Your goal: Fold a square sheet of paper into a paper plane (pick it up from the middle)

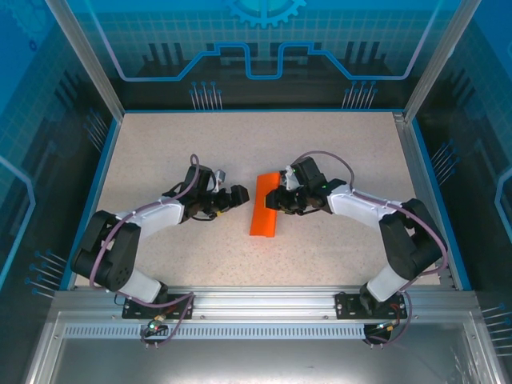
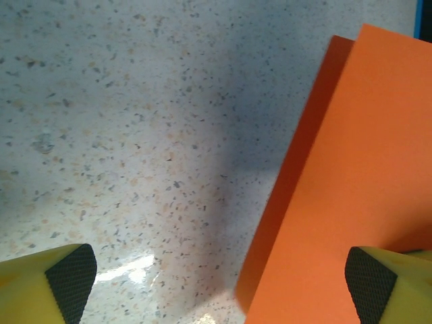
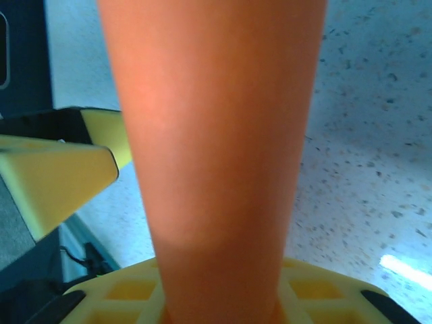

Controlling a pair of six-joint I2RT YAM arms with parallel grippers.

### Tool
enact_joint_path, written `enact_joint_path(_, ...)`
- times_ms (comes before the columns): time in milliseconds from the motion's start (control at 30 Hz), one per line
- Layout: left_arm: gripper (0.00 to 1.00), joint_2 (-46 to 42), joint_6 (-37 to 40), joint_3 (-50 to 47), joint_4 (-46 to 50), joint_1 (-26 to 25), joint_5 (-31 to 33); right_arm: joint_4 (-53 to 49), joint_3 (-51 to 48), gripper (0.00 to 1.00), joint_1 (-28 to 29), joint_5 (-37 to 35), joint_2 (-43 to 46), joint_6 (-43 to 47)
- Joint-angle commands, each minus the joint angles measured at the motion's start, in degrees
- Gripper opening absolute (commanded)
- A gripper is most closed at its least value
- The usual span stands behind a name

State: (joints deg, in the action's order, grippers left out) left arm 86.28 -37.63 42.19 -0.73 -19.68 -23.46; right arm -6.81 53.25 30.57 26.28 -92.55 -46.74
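The square sheet of paper (image 1: pixel 265 204), doubled into a long orange strip, is held up off the table (image 1: pixel 336 144) by the right gripper. The right gripper (image 1: pixel 282 200) is at its right edge, with the paper running across one finger; I cannot tell whether those jaws are clenched. The left gripper (image 1: pixel 238 196) sits just beside the other edge, jaws released wide, one fingertip (image 2: pixel 368 290) over the paper. An uneven lift or push could slide the thin layers apart and spoil the crease. The paper lies in no container.
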Motion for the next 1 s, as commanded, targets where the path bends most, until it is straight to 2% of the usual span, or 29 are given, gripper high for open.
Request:
enact_joint_path(0, 0.99, -1.3, -1.4, 1.8, -0.7, -0.3, -3.2, 10.5, -2.5, 0.33, -1.8, 7.3, -2.7, -5.1)
enact_joint_path(100, 0.99, -1.3, -1.0, 1.7, -0.8, -0.3, -4.2, 12.2, -4.7, 0.34, -2.8, 8.3, -5.1, -5.1)
enact_joint_path(267, 0.99, 1.3, -0.7, 1.7, -2.4, -0.4, -8.0, 0.0, -1.5, 0.4, -3.4, 2.5, -8.0, 1.3)
enact_joint_path(367, 0.98, 2.7, -0.7, 2.0, -3.3, -0.7, -9.4, -4.2, 0.1, 0.5, -3.6, 0.1, -8.0, 4.0)
enact_joint_path(600, 0.96, 4.5, 0.0, 3.7, -2.8, -2.5, -9.6, -12.4, 2.8, 0.64, -3.7, -5.8, -5.9, 6.8)
enact_joint_path(700, 0.94, 5.4, 0.5, 4.5, -2.2, -3.3, -9.6, -13.2, 2.2, 0.65, -3.8, -7.2, -4.2, 6.7)
enact_joint_path(800, 0.92, 6.7, 0.4, 5.2, -2.5, -4.1, -9.8, -13.6, 1.1, 0.69, -4.0, -8.9, -2.7, 6.1)
enact_joint_path(967, 0.89, 8.8, -0.5, 6.4, -3.6, -5.7, -10.7, -10.1, -1.9, 0.71, -5.7, -6.1, -1.1, 5.1)
